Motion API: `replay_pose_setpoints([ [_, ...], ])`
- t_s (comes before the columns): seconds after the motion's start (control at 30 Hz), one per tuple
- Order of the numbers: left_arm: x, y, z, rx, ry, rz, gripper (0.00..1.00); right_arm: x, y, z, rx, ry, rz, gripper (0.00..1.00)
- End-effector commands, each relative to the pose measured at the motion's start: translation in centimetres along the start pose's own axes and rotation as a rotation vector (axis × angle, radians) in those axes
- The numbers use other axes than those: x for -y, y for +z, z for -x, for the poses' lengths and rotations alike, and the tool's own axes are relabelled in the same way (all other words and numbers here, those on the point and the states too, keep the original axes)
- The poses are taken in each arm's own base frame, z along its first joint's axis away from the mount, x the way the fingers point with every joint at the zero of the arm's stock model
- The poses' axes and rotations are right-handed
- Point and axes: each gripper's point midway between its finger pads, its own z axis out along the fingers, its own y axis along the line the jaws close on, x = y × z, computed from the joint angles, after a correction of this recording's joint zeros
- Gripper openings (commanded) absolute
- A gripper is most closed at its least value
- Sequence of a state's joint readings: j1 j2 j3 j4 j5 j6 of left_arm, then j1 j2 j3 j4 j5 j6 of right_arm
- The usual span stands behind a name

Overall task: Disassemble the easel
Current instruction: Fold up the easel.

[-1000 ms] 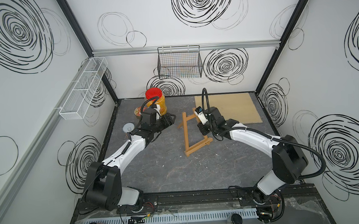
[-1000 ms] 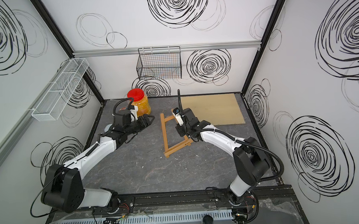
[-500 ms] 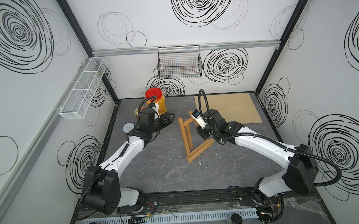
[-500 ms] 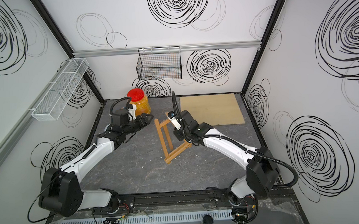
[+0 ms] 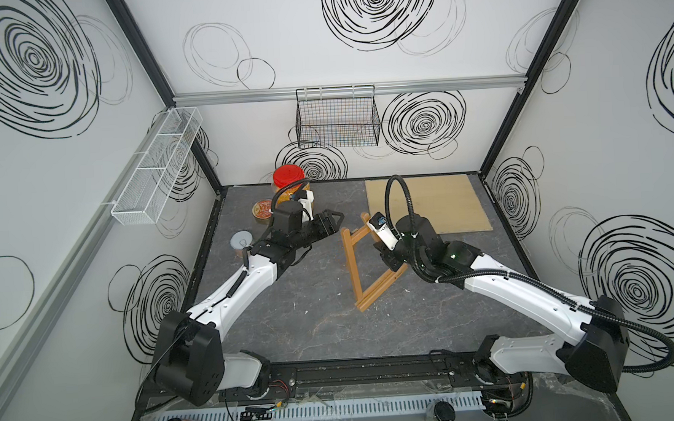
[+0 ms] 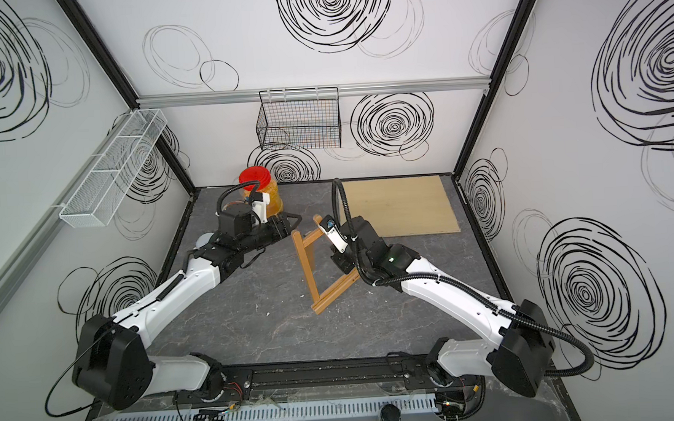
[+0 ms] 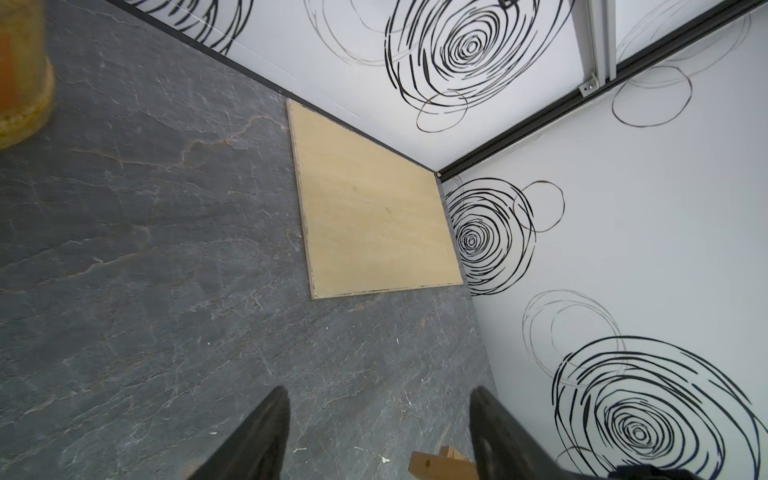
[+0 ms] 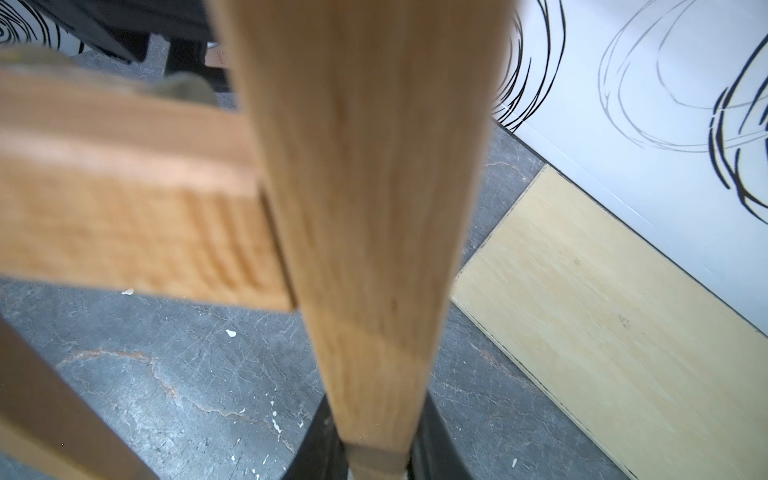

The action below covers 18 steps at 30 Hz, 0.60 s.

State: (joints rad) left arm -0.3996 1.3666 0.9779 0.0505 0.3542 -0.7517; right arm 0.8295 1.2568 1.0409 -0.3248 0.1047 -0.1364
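Mid-frame, the easel [image 5: 353, 266] tilts over the table [image 5: 293, 320] because the right gripper [image 5: 388, 261] is clamped on one stick, holding it steady. Farther back, the left gripper [image 5: 334, 218] hovers near its top, jaws apart, likely ready to pull.

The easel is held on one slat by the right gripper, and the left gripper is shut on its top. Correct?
No: the left gripper is open and grips nothing, as the left wrist view shows. The right gripper does hold one slat of the easel.
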Motion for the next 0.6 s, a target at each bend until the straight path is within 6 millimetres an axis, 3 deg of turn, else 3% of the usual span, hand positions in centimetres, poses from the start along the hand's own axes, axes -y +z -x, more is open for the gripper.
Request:
replay_pose_setpoints([
  [0.0,3.4,-0.6,0.0,0.009,0.082,-0.07,0.71,0.5,-2.0,3.6,0.156,0.022,-0.02,0.02],
  [0.3,6.4,-1.2,-3.2,-0.045,0.185,-0.141,0.71,1.5,-4.9,5.1,0.314,0.091,-0.058,0.02],
  [0.57,9.2,-2.3,-3.6,-0.045,0.238,-0.212,0.71,2.6,-7.4,6.4,0.464,0.141,-0.101,0.03],
])
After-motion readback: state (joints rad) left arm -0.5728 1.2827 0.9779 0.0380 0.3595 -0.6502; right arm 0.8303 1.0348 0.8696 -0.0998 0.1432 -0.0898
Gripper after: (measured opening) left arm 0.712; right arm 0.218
